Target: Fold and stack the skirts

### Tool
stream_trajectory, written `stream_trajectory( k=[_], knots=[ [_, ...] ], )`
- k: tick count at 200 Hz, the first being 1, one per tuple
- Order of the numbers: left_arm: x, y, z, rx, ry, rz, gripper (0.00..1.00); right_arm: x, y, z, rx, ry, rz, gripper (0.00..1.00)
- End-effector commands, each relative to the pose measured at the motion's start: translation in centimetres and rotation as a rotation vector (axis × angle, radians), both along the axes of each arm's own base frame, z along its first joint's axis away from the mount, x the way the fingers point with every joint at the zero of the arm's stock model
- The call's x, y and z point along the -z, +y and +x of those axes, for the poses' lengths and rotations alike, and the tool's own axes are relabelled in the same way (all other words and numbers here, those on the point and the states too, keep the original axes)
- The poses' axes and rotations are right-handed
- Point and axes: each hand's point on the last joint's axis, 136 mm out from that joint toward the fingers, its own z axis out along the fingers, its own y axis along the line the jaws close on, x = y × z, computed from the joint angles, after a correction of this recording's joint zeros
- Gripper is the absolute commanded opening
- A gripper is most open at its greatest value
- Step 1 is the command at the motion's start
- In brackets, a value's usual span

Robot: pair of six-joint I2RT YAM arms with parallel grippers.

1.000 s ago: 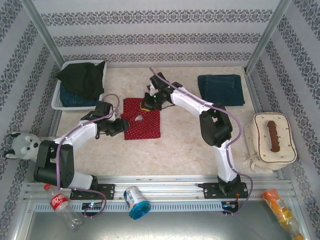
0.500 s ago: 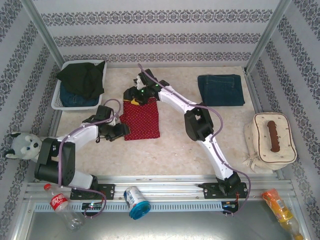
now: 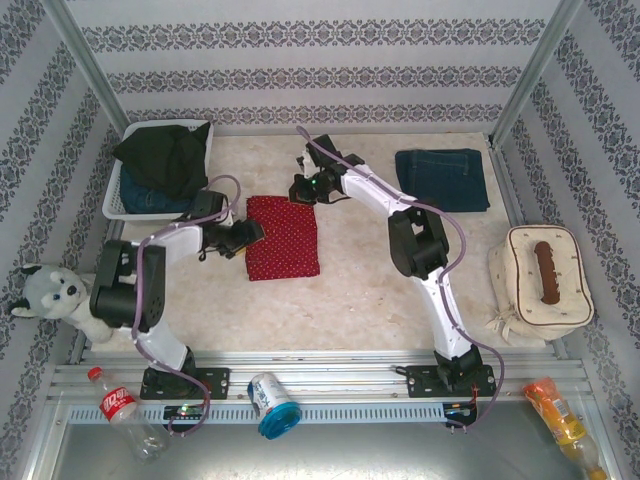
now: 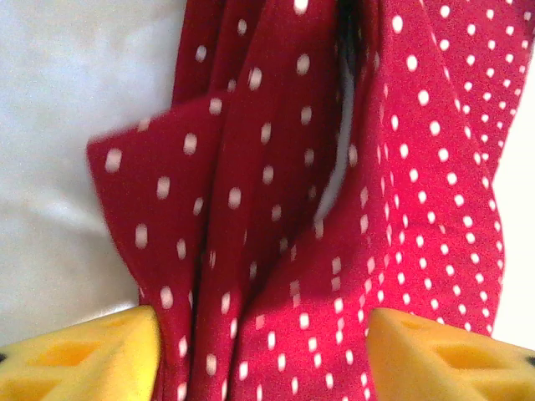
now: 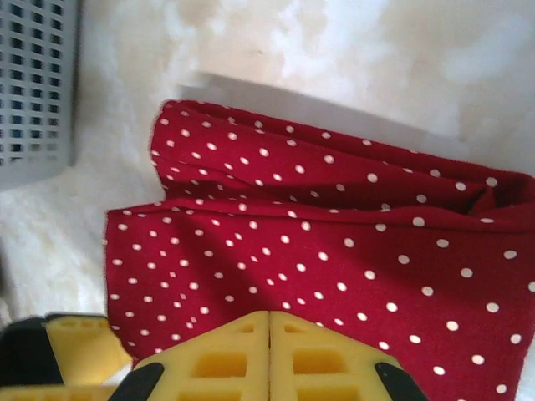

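The left gripper (image 3: 246,236) sits at the 9 o'clock edge of the red skirt (image 3: 285,237), jaws apart. In the left wrist view its two yellow fingers (image 4: 84,359) stand wide at the bottom corners. The dotted cloth runs down between them in loose lengthwise folds; whether either finger touches it I cannot tell.

The right gripper (image 3: 301,190) hangs over the skirt's 12 o'clock edge, near its 1 o'clock corner. In the right wrist view its jaws are pressed together with nothing between them. The skirt lies just beyond the tips, folded in flat layers.

The red skirt makes a rough rectangle a little to 10 o'clock of the middle of the desk (image 3: 380,290). At 2 o'clock from it, well apart, a denim skirt (image 3: 441,178) lies folded flat. At 10 o'clock from it the basket (image 3: 113,200) stands in the desk's corner, holding the black skirt (image 3: 165,155) heaped on a second denim skirt (image 3: 150,200).

A cream pouch (image 3: 540,285) rests at the desk's 4 o'clock edge, and a plush dog (image 3: 50,290) sits at 8 o'clock. Along the 6 o'clock rail lie a bottle (image 3: 120,410), a can (image 3: 272,402) and an orange packet (image 3: 560,410).
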Motion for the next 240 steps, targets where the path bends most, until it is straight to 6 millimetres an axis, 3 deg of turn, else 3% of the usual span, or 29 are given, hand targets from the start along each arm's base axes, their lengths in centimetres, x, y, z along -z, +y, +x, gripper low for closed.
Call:
stream_trajectory(
  k=[1,43,76,85,104,125,137,159,182,197,229,240],
  knots=[
    [-0.3,0.1,2.0,0.021,-0.016,0.018,0.55,3.3,-0.4,-1.7,0.007,0.086,-0.082,0.04],
    [-2.3,-1.4,3.4,0.124,-0.097,0.021,0.39,5.2,-1.8,-4.0,0.064,0.149,-0.097,0.02],
    [0.1,-2.0,3.8,0.218,-0.045,0.051,0.33,6.7,-5.1,-6.1,0.242,0.236,-0.146,0.01],
    [0.5,-2.1,4.3,0.24,-0.035,0.064,0.33,6.7,-5.1,-7.0,0.296,0.258,-0.098,0.02],
    [-0.2,-3.3,6.2,0.292,-0.056,0.041,0.36,5.8,-3.1,-9.4,0.376,0.319,0.081,0.05],
    [-2.1,-6.2,8.4,0.378,-0.109,0.029,0.41,3.5,-1.0,-10.7,0.42,0.29,0.192,0.1],
    [-3.2,-6.8,9.6,0.405,-0.121,0.078,0.42,2.0,-1.8,-10.4,0.462,0.224,0.191,0.15],
    [-6.8,-5.6,10.6,0.366,-0.151,0.16,0.56,0.6,-6.3,-9.3,0.464,0.063,0.081,0.25],
    [-10.2,-3.6,8.4,0.273,-0.166,0.221,0.67,0.2,-8.9,-8.8,0.19,-0.089,-0.058,0.33],
    [-11.7,-3.9,6.0,0.206,-0.16,0.151,0.72,0.1,-9.4,-9.2,-0.028,-0.172,-0.152,0.37],
    [-11.5,-5.5,1.4,0.033,-0.123,-0.047,0.99,1.2,-8.9,-9.3,-0.413,-0.234,-0.258,0.4],
    [-11.2,-5.5,0.6,-0.026,-0.125,-0.085,1.0,1.4,-8.4,-8.9,-0.471,-0.228,-0.255,0.41]
  ],
)
